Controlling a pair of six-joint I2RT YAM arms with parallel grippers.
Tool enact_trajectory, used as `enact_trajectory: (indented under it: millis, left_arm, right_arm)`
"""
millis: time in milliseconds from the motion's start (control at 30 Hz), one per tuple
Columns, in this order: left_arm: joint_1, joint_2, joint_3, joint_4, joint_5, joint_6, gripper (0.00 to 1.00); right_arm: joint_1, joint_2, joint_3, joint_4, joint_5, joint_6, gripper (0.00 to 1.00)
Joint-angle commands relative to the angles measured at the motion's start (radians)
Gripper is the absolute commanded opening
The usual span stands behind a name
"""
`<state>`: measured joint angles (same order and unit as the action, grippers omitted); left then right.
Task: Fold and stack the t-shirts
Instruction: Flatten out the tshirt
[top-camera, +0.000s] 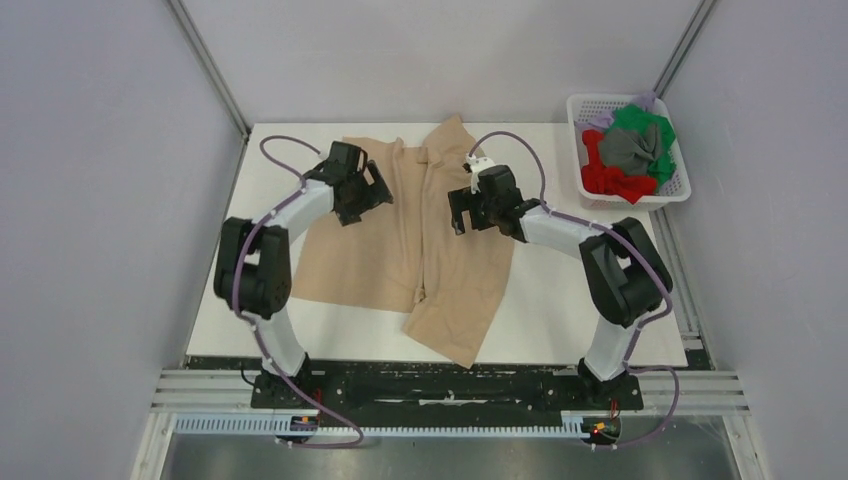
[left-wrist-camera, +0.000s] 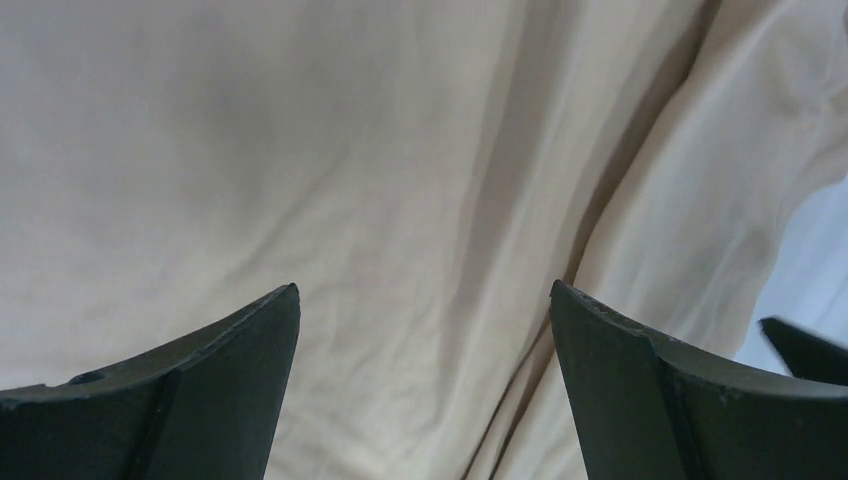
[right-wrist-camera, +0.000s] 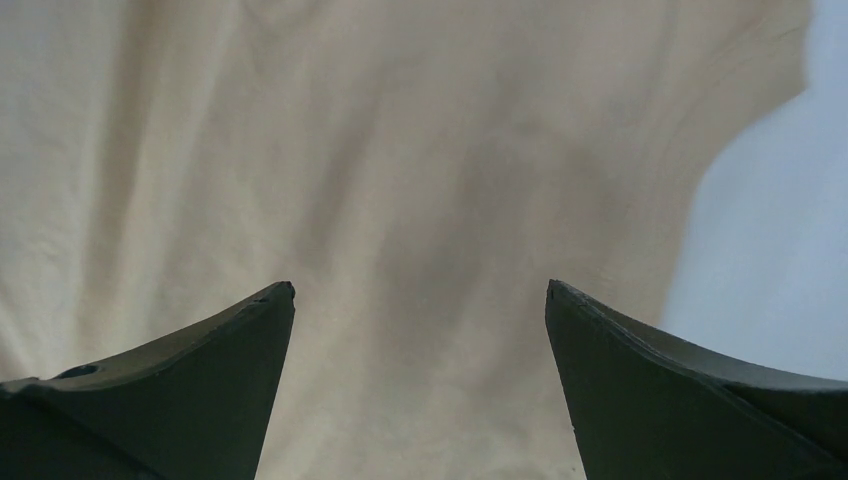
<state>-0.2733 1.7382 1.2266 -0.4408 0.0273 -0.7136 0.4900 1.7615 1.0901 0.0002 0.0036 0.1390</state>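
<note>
The beige t-shirt lies spread on the white table, partly folded, with a flap reaching the front edge. It fills the left wrist view and the right wrist view. My left gripper hovers over the shirt's left part, jaws open and empty. My right gripper hovers over the shirt's right part, jaws open and empty. Red, green, grey and lavender shirts lie crumpled in the basket.
A white mesh basket stands at the back right, on the table's corner. Grey walls enclose the table on three sides. Bare table shows to the right of the shirt and at the front left.
</note>
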Motion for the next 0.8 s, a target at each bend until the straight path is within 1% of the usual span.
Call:
enact_trajectory:
  millis: [0, 67, 133, 200, 333, 467, 633, 767]
  left_arm:
    - [0.026, 0.183, 0.221, -0.023, -0.047, 0.102, 1.0]
    - [0.028, 0.286, 0.33, -0.086, -0.093, 0.117, 1.0]
    - [0.032, 0.371, 0.408, -0.14, -0.08, 0.13, 1.0]
    - [0.04, 0.421, 0.441, -0.175, -0.063, 0.127, 1.0]
    - [0.074, 0.435, 0.393, -0.171, -0.041, 0.098, 1.0]
    - [0.118, 0.395, 0.313, -0.173, -0.068, 0.082, 1.0]
    - [0.19, 0.336, 0.229, -0.178, -0.066, 0.068, 1.0]
    - [0.2, 0.299, 0.191, -0.184, -0.068, 0.076, 1.0]
  right_arm:
    - [0.008, 0.093, 0.126, -0.053, 0.016, 0.012, 0.98]
    - [0.016, 0.14, 0.163, -0.068, 0.019, 0.012, 0.98]
    - [0.019, 0.187, 0.191, -0.084, 0.025, 0.005, 0.98]
    - [0.018, 0.223, 0.212, -0.103, 0.054, -0.006, 0.98]
    - [0.013, 0.275, 0.248, -0.12, 0.121, -0.049, 0.98]
    - [-0.029, 0.314, 0.264, -0.144, 0.121, -0.037, 0.98]
    - [-0.114, 0.317, 0.238, -0.146, 0.122, -0.011, 0.98]
    - [-0.202, 0.34, 0.243, -0.153, 0.101, 0.012, 0.98]
